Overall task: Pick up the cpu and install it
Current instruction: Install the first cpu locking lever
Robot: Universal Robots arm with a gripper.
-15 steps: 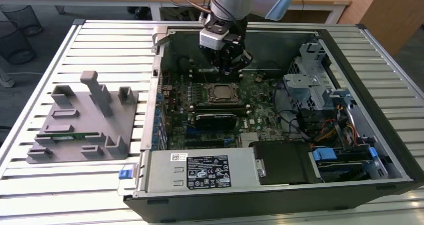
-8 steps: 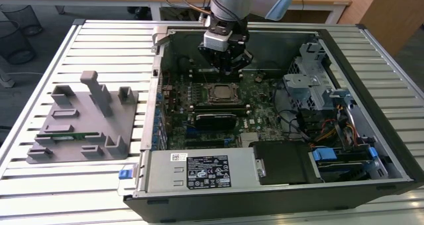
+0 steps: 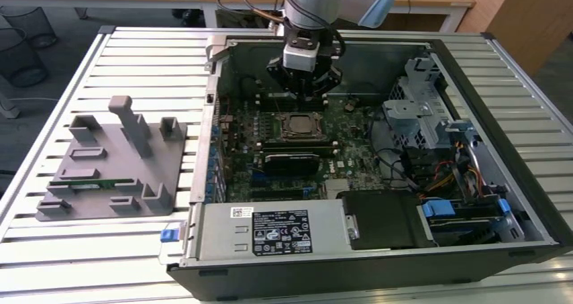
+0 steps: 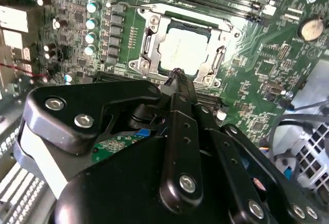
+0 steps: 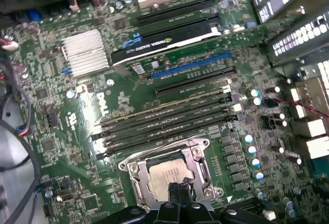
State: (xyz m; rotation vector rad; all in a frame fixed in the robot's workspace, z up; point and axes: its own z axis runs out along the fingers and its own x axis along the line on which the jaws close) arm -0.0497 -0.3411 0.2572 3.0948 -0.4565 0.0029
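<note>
Cpu [image 4: 186,49] lies silver side up inside the open socket frame [image 4: 149,47] on the motherboard [image 4: 257,59]. My gripper [image 4: 177,75] hangs just above one edge of it, tips pinched together and holding nothing. My worry: if it sits skewed off its keys, a downward nudge from those tips could bend socket pins, or snag the frame.

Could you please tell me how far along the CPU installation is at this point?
Done: the cpu lies inside the motherboard socket, framed by its metal bracket. In hand: nothing; the gripper hangs shut by the socket's edge. Left: whether the chip is fully seated and latched cannot be told.
</note>
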